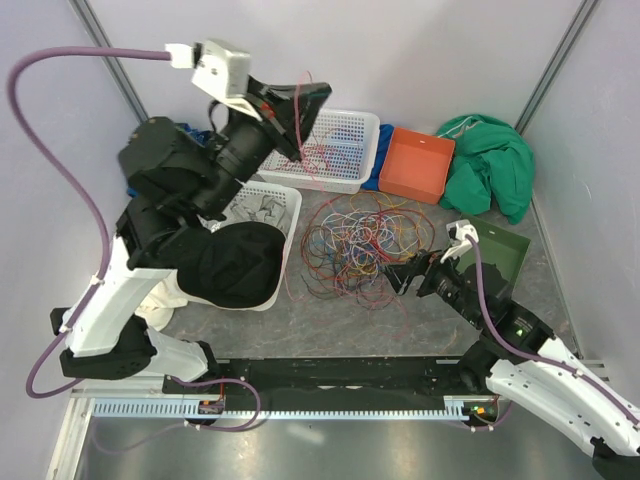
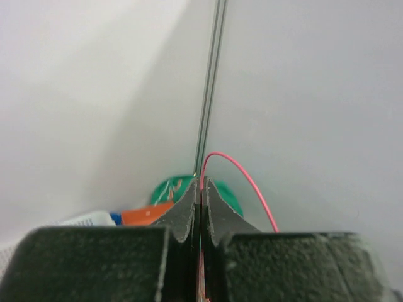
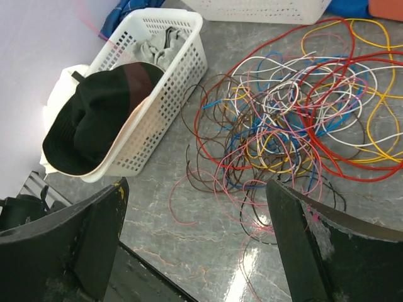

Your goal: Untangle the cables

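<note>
My left gripper (image 2: 201, 211) clamped on a pink cable (image 2: 245, 179), my right gripper (image 3: 196, 189) spread wide, empty, at 5 o'clock of the cable tangle (image 3: 283, 119)

Bare table (image 1: 330, 330) nearside of cables (image 1: 365, 240)

Cables (image 3: 283, 119), ahead of right gripper (image 3: 196, 185): thin, smooth, glossy plastic sheathing.
Tabletop (image 3: 164, 245) beneath: polished grey marbled surface, reflective.
Basket (image 3: 157, 107), left of it: white perforated plastic.
Hat (image 3: 94, 119) inside: matt black cloth.
Left gripper (image 2: 201, 189) fingers (image 2: 186, 217): matt black, grainy, rough-edged.
Pink cable (image 2: 242, 173) between them: smooth plastic.
</note>
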{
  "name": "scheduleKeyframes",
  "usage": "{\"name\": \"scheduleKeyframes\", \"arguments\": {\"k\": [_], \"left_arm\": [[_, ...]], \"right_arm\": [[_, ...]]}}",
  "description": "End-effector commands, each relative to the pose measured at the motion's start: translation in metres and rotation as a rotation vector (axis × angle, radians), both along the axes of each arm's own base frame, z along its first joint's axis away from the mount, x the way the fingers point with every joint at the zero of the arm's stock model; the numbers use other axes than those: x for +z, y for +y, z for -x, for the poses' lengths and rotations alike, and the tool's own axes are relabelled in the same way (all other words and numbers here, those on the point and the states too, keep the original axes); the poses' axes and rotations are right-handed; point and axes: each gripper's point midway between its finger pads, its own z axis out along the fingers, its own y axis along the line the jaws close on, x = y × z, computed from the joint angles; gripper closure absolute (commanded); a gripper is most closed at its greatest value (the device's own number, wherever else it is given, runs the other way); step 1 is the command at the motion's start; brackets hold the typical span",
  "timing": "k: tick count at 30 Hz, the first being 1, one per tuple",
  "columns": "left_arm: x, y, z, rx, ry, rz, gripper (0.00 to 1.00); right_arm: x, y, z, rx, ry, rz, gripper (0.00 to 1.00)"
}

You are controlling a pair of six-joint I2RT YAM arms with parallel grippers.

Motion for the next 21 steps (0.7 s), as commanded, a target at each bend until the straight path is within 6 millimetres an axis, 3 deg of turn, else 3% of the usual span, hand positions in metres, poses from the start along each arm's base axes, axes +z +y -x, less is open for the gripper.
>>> {"name": "scheduleKeyframes", "arguments": {"k": [1,5,12,15,19,21], "left_arm": [[0.030,0.007,0.009,-0.012,-0.090,0.009,0.98],[0.042,0.005,0.014,-0.044,-0.104,0.037,0.98],[0.028,-0.002,0.012,-0.053,-0.087,0.000,0.98],[0.023,0.001,-0.003,0.036,-0.100,-0.045,0.98],[0.011,-0.004,-0.034,0.163,-0.111,-0.121,0.98],[0.001,-0.013,-0.053,0.204,-0.096,-0.152,0.98]], "right_arm": [[0.036,0.015,-0.006,0.045,-0.121,-0.088,0.02],[0.047,0.030,-0.015,0.072,-0.153,-0.112,0.02],[0.073,0.044,-0.028,0.078,-0.203,-0.158,0.02],[0.067,0.039,-0.029,0.048,-0.187,-0.154,0.02],[0.052,0.028,-0.028,0.009,-0.154,-0.122,0.02],[0.054,0.024,-0.026,0.000,-0.159,-0.122,0.02]]}}
